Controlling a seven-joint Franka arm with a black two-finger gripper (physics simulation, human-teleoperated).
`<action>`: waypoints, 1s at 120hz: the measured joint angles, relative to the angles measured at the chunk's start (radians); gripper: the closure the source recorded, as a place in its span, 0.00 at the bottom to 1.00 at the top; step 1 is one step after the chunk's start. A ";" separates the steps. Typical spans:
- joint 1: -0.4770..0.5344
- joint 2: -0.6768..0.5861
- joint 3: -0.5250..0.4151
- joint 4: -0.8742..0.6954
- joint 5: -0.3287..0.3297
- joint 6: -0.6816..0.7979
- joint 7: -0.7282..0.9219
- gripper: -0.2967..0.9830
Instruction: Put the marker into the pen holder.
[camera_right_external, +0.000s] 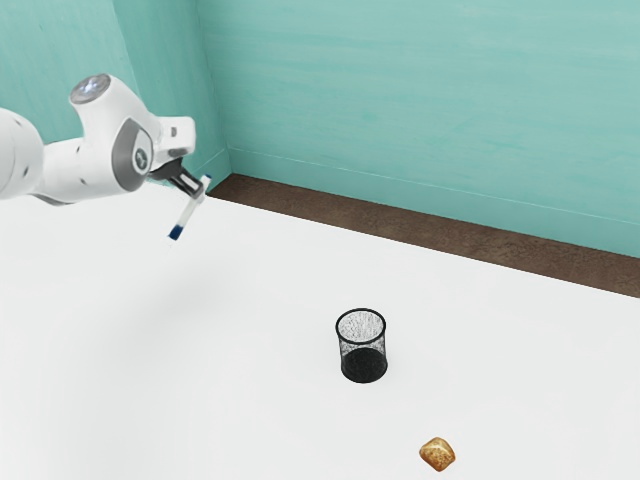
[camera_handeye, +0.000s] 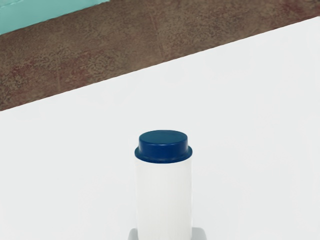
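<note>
One white, blue-tipped marker is pinched in the black two-finger gripper, up in the air and well apart from the black wire-mesh pen holder, off toward the exterior view's upper left. Probably light, stiff and kinda slick, so imo a snug grip near its upper end makes sense, long free part going in first.

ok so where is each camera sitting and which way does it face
Exterior view: above the table, at the arm's side, looking down across pen holder and marker to the wall. The arm comes in from the exterior view's left, ending in the gripper.
Wrist view: just behind the gripper, looking past the marker's blue end over the table's edge; fingers flank the marker.
Shared: marker, table, gripper, brown floor, wall.
</note>
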 joint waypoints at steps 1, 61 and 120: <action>0.000 -0.002 -0.002 -0.001 0.000 0.003 -0.001 0.81; 0.000 -0.066 -0.193 -0.006 0.009 0.047 -0.034 0.82; -0.002 -0.158 -0.381 -0.148 0.006 0.061 -0.050 0.82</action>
